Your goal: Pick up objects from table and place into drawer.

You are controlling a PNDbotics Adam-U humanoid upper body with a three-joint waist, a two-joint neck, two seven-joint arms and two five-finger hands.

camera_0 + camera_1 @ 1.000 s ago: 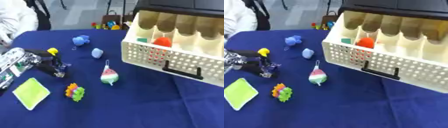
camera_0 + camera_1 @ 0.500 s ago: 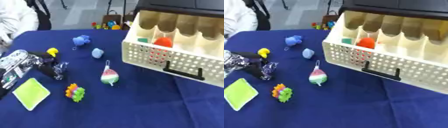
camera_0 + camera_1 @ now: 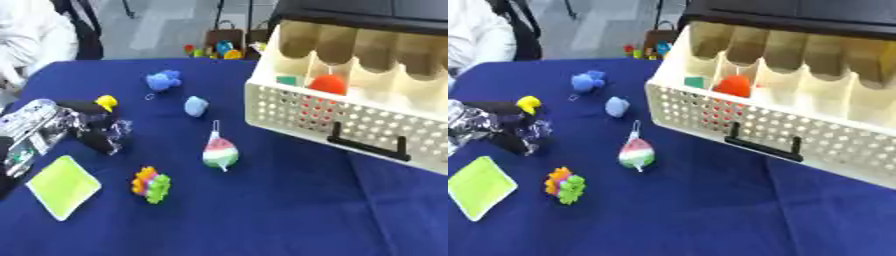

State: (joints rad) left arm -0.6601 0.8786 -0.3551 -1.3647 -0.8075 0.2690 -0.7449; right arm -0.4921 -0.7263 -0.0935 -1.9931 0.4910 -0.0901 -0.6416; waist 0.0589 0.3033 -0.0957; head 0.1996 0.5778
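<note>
My left hand comes in from the left edge and hovers low over the blue table, open, with fingers relaxed and pointing right and slanting down. A small yellow toy lies right at the tip of its upper finger; I cannot tell if they touch. Further right lie a blue plush, a light blue piece, a red, white and green toy on a string and a spiky multicoloured toy. The cream perforated drawer stands pulled out at the right, holding an orange ball and a green piece.
A lime green flat square lies by the front left edge. The drawer's black handle sticks out toward me, under a black cabinet top. A person in white sits at the far left. Toys lie beyond the table.
My left hand has shifted only slightly beside the yellow toy. None of the toys nor the drawer has moved.
</note>
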